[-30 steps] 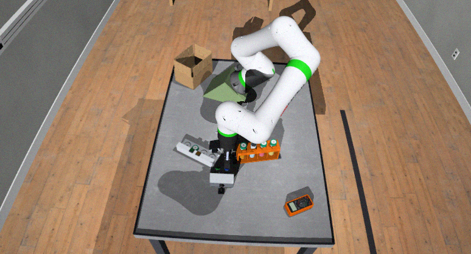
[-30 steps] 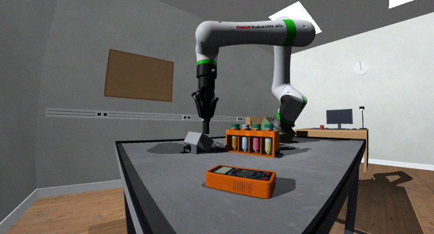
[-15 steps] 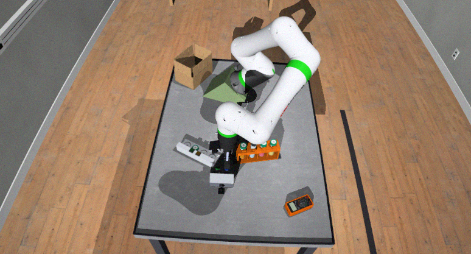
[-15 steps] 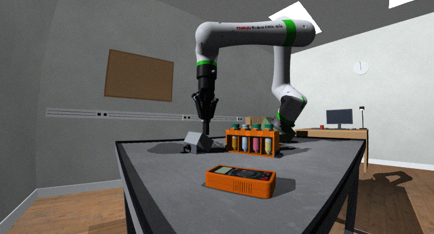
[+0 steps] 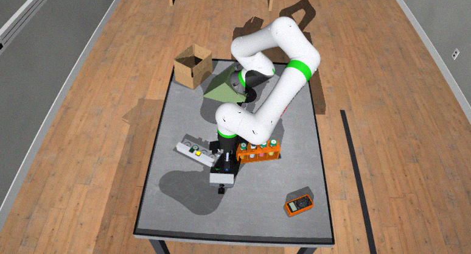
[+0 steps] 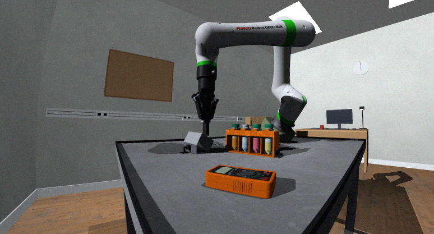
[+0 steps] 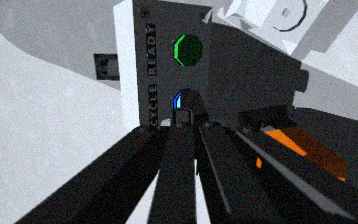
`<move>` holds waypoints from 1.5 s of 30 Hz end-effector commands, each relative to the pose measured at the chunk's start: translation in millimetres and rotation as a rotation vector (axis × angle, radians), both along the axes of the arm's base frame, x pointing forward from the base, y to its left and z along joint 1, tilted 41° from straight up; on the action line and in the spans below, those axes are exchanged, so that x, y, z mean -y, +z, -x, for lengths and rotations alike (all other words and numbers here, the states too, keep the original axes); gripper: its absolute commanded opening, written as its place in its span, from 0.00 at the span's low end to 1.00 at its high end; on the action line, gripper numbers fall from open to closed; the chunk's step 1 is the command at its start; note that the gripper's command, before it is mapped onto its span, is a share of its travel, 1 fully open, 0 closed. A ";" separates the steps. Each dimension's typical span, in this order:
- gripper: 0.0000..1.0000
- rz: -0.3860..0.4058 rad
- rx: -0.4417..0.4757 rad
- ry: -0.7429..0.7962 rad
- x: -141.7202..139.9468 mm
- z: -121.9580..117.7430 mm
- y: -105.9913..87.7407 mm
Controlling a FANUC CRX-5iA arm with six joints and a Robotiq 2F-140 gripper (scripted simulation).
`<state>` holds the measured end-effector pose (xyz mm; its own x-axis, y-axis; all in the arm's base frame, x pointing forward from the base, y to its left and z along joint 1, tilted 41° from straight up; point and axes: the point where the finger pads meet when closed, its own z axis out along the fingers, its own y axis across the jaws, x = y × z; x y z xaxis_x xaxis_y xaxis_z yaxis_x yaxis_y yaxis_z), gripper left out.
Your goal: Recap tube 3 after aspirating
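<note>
My black two-finger gripper point(image 7: 184, 120) on the blue CYCLE key point(image 7: 179, 100), clenched w/ nothing in it.

Fingertips meet over the key in the grey sloped key housing point(image 6: 194, 140); green READY key point(image 7: 188, 49) beside it is uncovered. Orange tube rack point(image 6: 275, 141) just right of the housing; white cap tray point(image 5: 189, 150) to the housing's other side, amber lamp point(image 5: 198, 153) lit.

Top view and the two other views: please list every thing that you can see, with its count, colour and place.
Table: one, grey top, black rim, on wood floor.
Tube rack: one, orange, four tubes; three green caps, one tube bare.
Cap tray: one, white, beside the rack; amber lamp lit.
Key housing: one, grey, under the gripper.
CYCLE key: one, blue, at the fingertips.
READY key: one, green.
Multimeter: one, orange, near table edge.
Cardboard box: one, brown, table corner.
Arm: one, white, green bands.
Gripper: one, black, shut, empty.
</note>
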<state>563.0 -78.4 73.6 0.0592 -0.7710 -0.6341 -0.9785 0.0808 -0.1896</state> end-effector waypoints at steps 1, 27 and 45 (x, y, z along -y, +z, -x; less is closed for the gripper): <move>0.10 0.001 0.001 -0.001 3.5 0.7 3.5; 1.00 0.130 0.405 0.482 57.6 28.8 -26.8; 1.00 0.221 0.700 0.830 116.5 64.3 -101.4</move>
